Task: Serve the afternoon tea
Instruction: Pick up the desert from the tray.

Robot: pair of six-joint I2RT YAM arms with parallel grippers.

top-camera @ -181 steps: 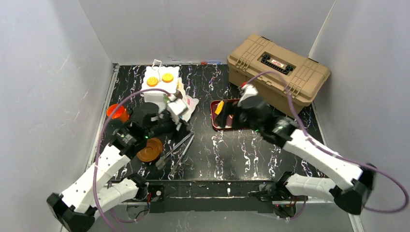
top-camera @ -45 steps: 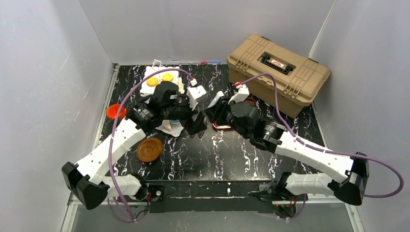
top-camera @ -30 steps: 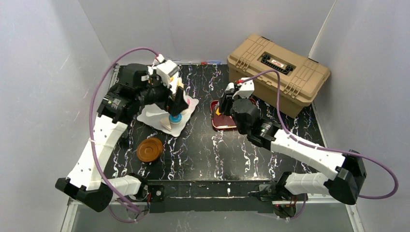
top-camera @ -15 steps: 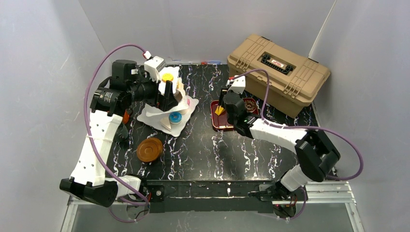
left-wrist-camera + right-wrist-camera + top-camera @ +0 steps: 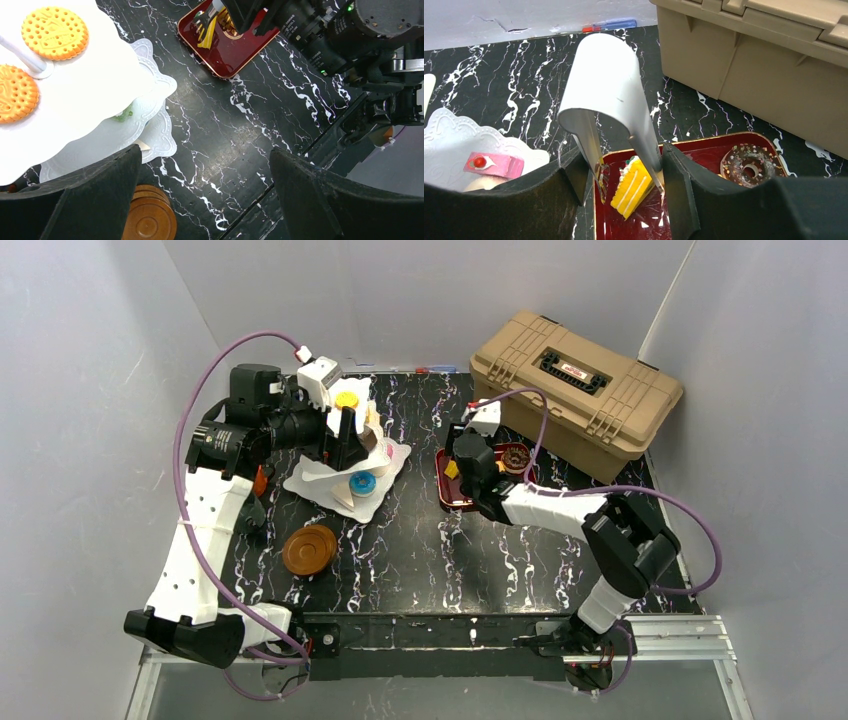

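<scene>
The white three-tier stand (image 5: pixel 320 478) stands at the back left. Two orange cookies (image 5: pixel 55 32) lie on its top plate, a blue donut (image 5: pixel 362 483) and a pink pastry (image 5: pixel 494 164) lower down. My left gripper (image 5: pixel 205 195) is open and empty, high beside the stand (image 5: pixel 100 80). My right gripper (image 5: pixel 624 195) is shut on the metal tongs (image 5: pixel 609 85). The tong tips straddle a yellow cake slice (image 5: pixel 631 187) on the red tray (image 5: pixel 704 210). A chocolate donut (image 5: pixel 749 167) lies on the same tray. Brown saucers (image 5: pixel 309 549) are stacked front left. The orange cup (image 5: pixel 259 480) is mostly hidden by my left arm.
The tan toolbox (image 5: pixel 575 390) stands at the back right, just behind the red tray (image 5: pixel 462 502). Grey walls close in the black marble table on three sides. My right arm lies across the table's right half.
My left arm swung from mid-table to the back left over the stand; the blue donut now lies on a lower plate. My right arm brought the tongs down around the yellow cake.
</scene>
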